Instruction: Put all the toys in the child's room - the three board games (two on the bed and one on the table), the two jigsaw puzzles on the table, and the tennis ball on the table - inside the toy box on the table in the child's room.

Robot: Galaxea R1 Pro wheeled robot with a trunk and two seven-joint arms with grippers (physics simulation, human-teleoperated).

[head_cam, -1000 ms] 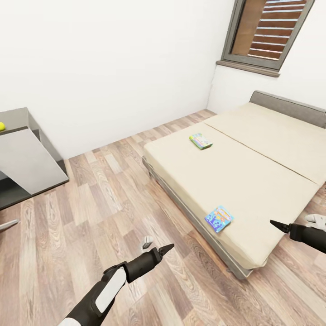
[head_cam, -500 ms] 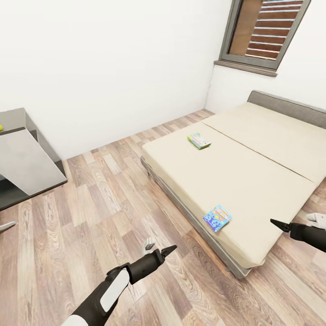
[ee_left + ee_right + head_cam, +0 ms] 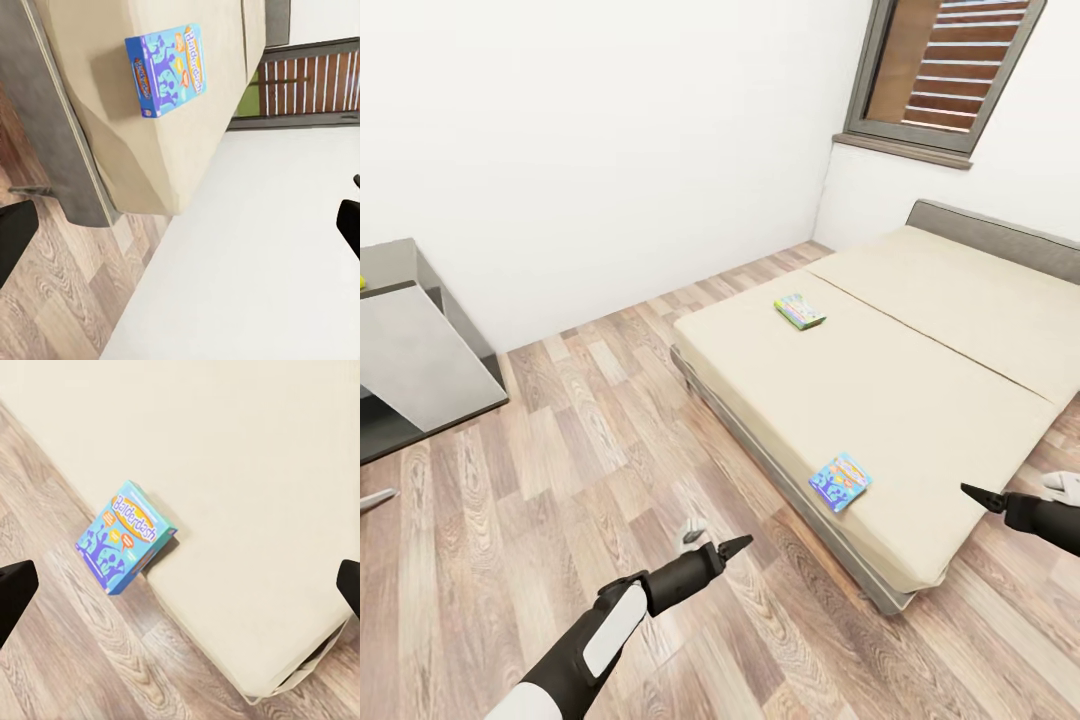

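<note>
Both claws hang empty: left claw over the wood floor, right claw at the bed's right side, fingers spread wide in the wrist views. Balderdash box lies flat at the bed's near edge, long axis running away from that edge. Green-edged game box sits further up the bed (print unreadable). At the frame's left, the counter is cut off.

Black arms, white forearm panel — tapered black gripper tips.

"Balderdash" on the blue board game lid
</note>
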